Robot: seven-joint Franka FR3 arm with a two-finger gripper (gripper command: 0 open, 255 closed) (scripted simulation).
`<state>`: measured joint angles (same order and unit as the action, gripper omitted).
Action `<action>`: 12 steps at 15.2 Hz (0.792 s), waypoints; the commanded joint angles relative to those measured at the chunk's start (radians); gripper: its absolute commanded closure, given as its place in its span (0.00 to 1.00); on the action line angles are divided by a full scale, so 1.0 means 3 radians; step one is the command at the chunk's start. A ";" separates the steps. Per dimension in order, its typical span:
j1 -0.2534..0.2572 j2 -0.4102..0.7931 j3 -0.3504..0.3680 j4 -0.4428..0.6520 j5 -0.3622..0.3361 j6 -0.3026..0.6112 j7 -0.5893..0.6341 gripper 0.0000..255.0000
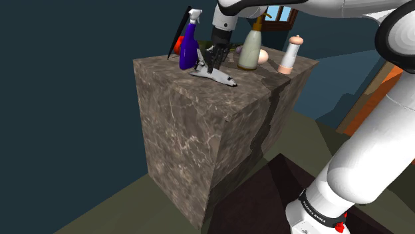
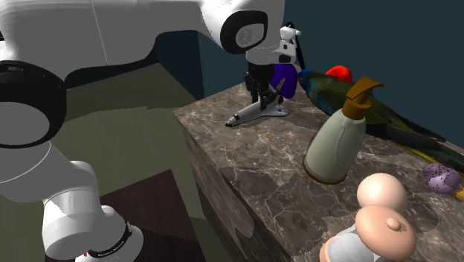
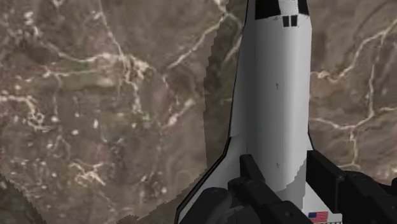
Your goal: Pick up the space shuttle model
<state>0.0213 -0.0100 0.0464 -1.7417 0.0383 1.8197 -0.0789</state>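
1. Gripper (image 3: 294, 167): lowered over the rear of the space shuttle model (image 3: 273, 89); whether it has clamped on cannot be told.
2. Space shuttle model: lying flat on the stone-patterned block (image 1: 199, 126), nose pointing away from the gripper, tail just beside the purple spray bottle (image 1: 188, 48).
3. Technique: secure a centred, firm hold across the fuselage, then lift straight up, clear of the bottle.
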 commanded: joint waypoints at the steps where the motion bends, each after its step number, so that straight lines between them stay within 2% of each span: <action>1: 0.0001 0.0000 0.0001 -0.0002 0.0000 0.0002 0.0001 1.00; 8: 0.0000 -0.0002 -0.0001 -0.0003 0.0001 0.0001 -0.0002 1.00; 12: -0.0001 0.0016 -0.0001 0.0198 -0.0002 -0.0182 0.0005 1.00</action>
<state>0.0219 -0.0054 0.0470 -1.6977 0.0377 1.7799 -0.0763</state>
